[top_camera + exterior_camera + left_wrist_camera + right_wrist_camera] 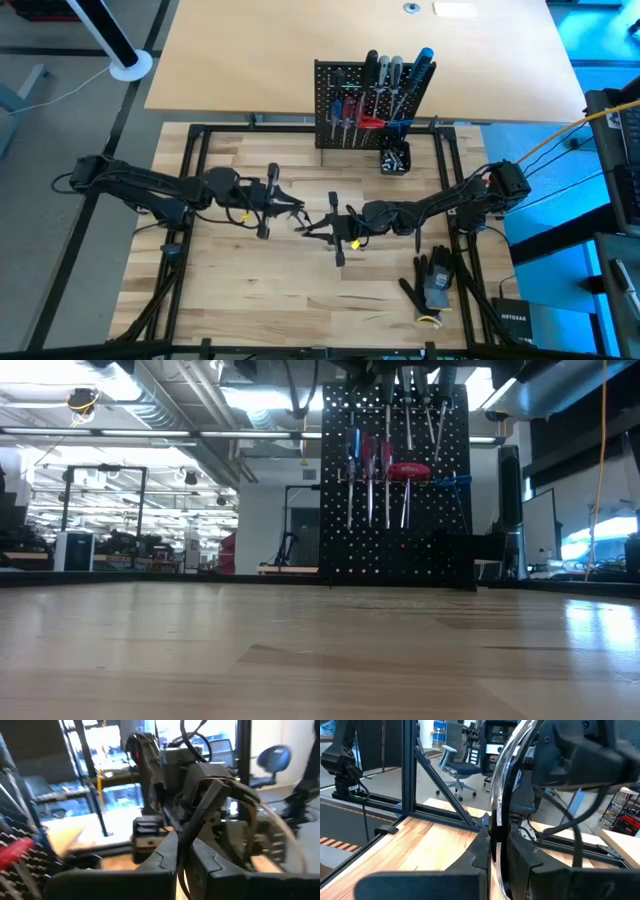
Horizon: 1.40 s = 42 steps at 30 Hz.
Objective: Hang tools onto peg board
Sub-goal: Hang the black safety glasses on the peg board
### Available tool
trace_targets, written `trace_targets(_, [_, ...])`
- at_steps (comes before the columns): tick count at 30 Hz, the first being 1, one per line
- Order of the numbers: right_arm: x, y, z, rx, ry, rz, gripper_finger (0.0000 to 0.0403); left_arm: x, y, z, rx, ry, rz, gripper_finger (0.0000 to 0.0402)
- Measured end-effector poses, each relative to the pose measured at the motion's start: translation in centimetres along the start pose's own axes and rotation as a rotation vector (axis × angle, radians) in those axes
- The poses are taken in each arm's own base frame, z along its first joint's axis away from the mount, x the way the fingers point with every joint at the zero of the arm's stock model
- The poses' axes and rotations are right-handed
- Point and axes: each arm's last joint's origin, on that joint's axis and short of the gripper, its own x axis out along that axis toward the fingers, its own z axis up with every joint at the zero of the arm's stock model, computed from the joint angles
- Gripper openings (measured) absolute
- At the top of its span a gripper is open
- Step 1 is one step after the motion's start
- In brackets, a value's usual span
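Note:
The black peg board [345, 95] [395, 490] stands upright at the table's far edge. Screwdrivers with red, blue and black handles [385, 85] [385, 470] hang on it. Over the table's middle my left gripper [297, 212] [182, 867] and my right gripper [313, 228] [495, 857] meet tip to tip, both level. Each is shut on one thin shiny metal tool [501, 795] that runs between them. The tool's ends are hidden by the fingers. My left gripper pinches the thin shaft [184, 851] between its two fingers, coming level from the table's left. The tool is clear of the table; which end it has I cannot tell. My right gripper pinches the same shaft [496, 832] between its two fingers, coming level from the table's right. The shaft runs on from its fingers toward the left gripper, lifted clear of the table.
A small black cup [394, 158] stands just in front of the peg board's right end. Black gloves [432, 282] lie near the table's right front. A black metal frame [200, 180] borders the wooden table.

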Motion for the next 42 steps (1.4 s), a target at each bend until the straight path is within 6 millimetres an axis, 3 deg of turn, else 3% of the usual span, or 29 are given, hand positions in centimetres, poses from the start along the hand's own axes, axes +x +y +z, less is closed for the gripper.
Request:
trace_targets(10, [0.0,0.1,-0.2,0.022,0.022,0.008,0.0035,-0.3,-0.2,1.2,0.263,-0.003,0.199,0.0005])
trace_targets(17, [0.0,0.1,-0.2,0.027,0.02,0.023,0.0035,-0.4,-0.5,2.1,0.373,-0.076,0.226,0.0005])
trace_targets(26, [0.0,0.2,-0.7,0.029,0.045,0.029,0.0035,-0.4,-0.3,0.9,0.527,0.095,0.246,0.0017])
trace_targets(34, [0.0,0.3,-0.7,0.026,0.043,0.042,0.0035,-0.6,-0.7,0.1,0.465,0.18,0.211,0.0097])
trace_targets(42, [0.0,0.3,-0.6,0.026,0.033,0.031,0.0035,-2.5,-1.6,0.3,0.374,0.272,0.135,0.0176])
